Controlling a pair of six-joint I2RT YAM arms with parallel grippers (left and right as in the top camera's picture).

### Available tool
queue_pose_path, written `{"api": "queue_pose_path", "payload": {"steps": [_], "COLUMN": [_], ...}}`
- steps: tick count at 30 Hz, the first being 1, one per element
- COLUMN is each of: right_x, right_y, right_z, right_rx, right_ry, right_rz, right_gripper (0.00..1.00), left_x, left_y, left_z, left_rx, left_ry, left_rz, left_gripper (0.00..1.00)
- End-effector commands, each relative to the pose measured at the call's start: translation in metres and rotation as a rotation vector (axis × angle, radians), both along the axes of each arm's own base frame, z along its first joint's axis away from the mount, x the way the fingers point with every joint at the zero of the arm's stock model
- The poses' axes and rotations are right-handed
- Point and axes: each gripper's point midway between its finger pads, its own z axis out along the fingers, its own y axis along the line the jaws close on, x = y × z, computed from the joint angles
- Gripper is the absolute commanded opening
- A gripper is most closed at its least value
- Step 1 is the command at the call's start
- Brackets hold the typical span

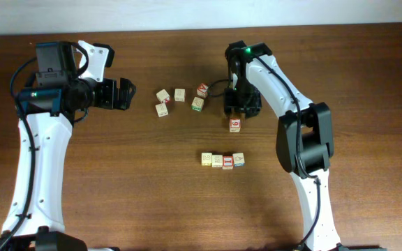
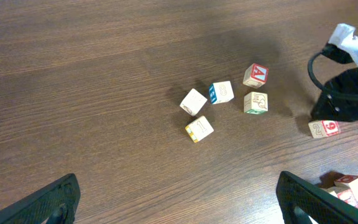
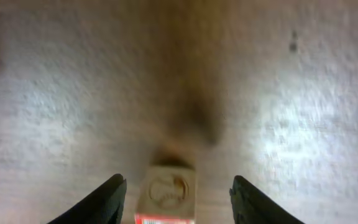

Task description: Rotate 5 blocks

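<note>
the right pincer (image 3: pixel 178 178) is held partly open, nothing gripped; a cube (image 3: pixel 166 190) is straddled untouched between its jaws, presumably for turning.

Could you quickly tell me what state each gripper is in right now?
Left gripper: open, empty.
Right gripper: open, straddling a cube, not gripping it.
</note>
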Motion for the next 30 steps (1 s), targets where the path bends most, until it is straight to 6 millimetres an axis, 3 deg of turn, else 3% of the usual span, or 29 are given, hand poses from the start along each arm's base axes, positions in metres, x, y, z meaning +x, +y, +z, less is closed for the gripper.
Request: {"api": "queue_pose_path", "payload": {"steps": [1,7,14,19,23,25,30], "right_x": [-0.003,-0.018,-0.012,0.007,0.033,0.043,0.053], "right_y": [0.002,0.018,0.011,0.019,0.028,0.025,0.029], "right_z": [0.028,0.000,-0.001,-0.002,0.001,0.005,0.009], "right_rx": [-0.004,-0.036,-0.073,-0.044,-0.017,-0.042,-0.129], "right_ry": [-0.040,-0.013,-0.040,-0.121,-0.231,-0.281,-0.364], "right_rz": [0.016,0.053,0.047,0.048,0.045,0.043,0.074], "right_gripper": [0.46,0.40,0.33,0.34,0.22,0.22,0.20], "left_x": [0.003,0.004,0.004,0.003,0.003,0.003,0.003], "left_y": [-0.002,-0.002,-0.002,-0.002,-0.002,-0.002,-0.002], "left_z": [0.006,0.006,0.006,0.006,0.006,0.006,0.006], "left_rx": [-0.013,-0.013,-0.013,-0.013,-0.013,-0.013,-0.013], "left_ry": [-0.013,-0.014,-0.014,-0.013,-0.013,-0.013,-0.013], "left_rz": [0.000,0.000,0.000,-0.001,-0.001,-0.001,-0.001], "left_gripper": [0.99,0.99,0.99,0.99,0.99,0.99,0.99]}}
